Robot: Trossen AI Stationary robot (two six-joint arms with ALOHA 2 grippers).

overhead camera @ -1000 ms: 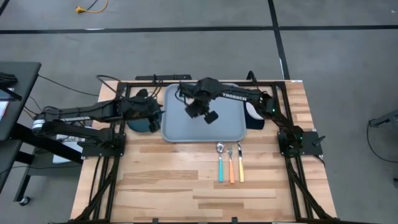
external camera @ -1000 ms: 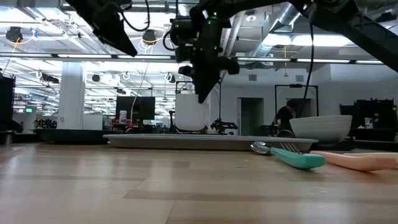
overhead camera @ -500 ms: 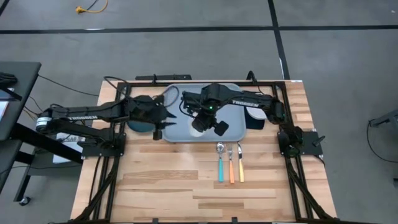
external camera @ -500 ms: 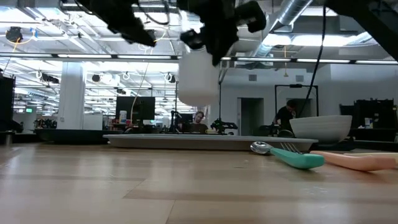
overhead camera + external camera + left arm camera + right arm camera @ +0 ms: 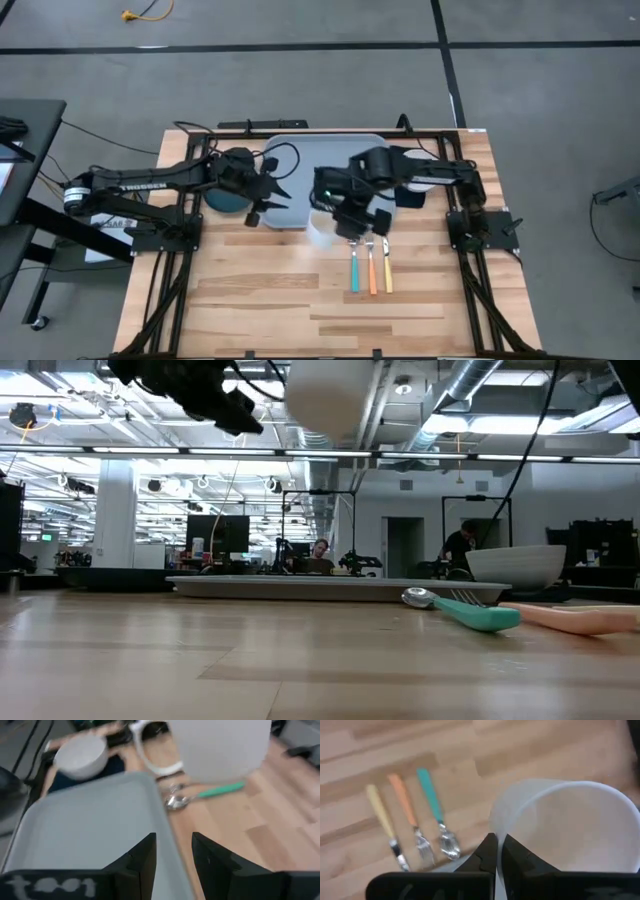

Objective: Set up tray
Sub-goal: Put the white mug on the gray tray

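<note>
The light blue-grey tray (image 5: 300,160) lies at the table's far middle; in the left wrist view the tray (image 5: 85,825) fills the lower left. My right gripper (image 5: 338,215) hangs over the tray's near edge, shut on a white mug (image 5: 321,230), which shows high up in the low view (image 5: 330,395). My left gripper (image 5: 268,197) hovers open over the tray's left edge, its fingers (image 5: 145,857) above the tray's surface, touching nothing. The dark teal plate (image 5: 222,201) sits left of the tray, partly under the left arm. My right gripper pinches the mug's wall at its rim (image 5: 496,822), one finger (image 5: 516,857) inside the mug and the other outside. The mug (image 5: 570,830) is lifted clear of tray and table, its open mouth facing the wrist camera.
A white bowl (image 5: 424,176) rests on a dark navy napkin (image 5: 410,197) right of the tray. A teal spoon (image 5: 354,262), an orange fork (image 5: 371,266) and a yellow knife (image 5: 386,264) lie side by side near the tray's near right corner. Bare wood lies nearer.
My right gripper has lifted the mug off the tray, where it stood, and carried it up and toward the table's near edge, to the tray's near rim. My left gripper has moved toward the table's right, from the plate to over the tray's left edge.
</note>
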